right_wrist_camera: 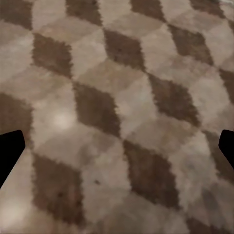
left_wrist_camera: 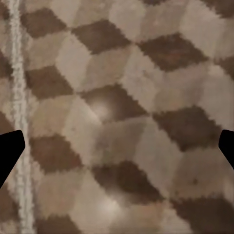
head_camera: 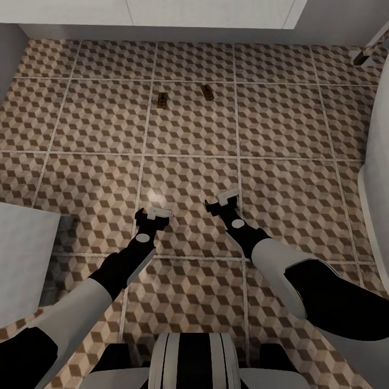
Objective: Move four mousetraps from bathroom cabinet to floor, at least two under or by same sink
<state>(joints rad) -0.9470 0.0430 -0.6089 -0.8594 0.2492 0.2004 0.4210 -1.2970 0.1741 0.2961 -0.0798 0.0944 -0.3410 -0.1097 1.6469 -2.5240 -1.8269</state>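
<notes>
Nearest the robot's trunk, left gripper [head_camera: 153, 213] and right gripper [head_camera: 221, 200] are hanging spread wide and carrying nothing over the bathroom floor [head_camera: 189, 183]. Farther off, two mousetraps, one [head_camera: 161, 100] and another [head_camera: 206, 92], are lying flat on the tiles, near each other, before a white unit [head_camera: 162, 13]. Judged light, stiff, slim boards; pinching across the wooden edges, clear of the wire, looks safest.
</notes>
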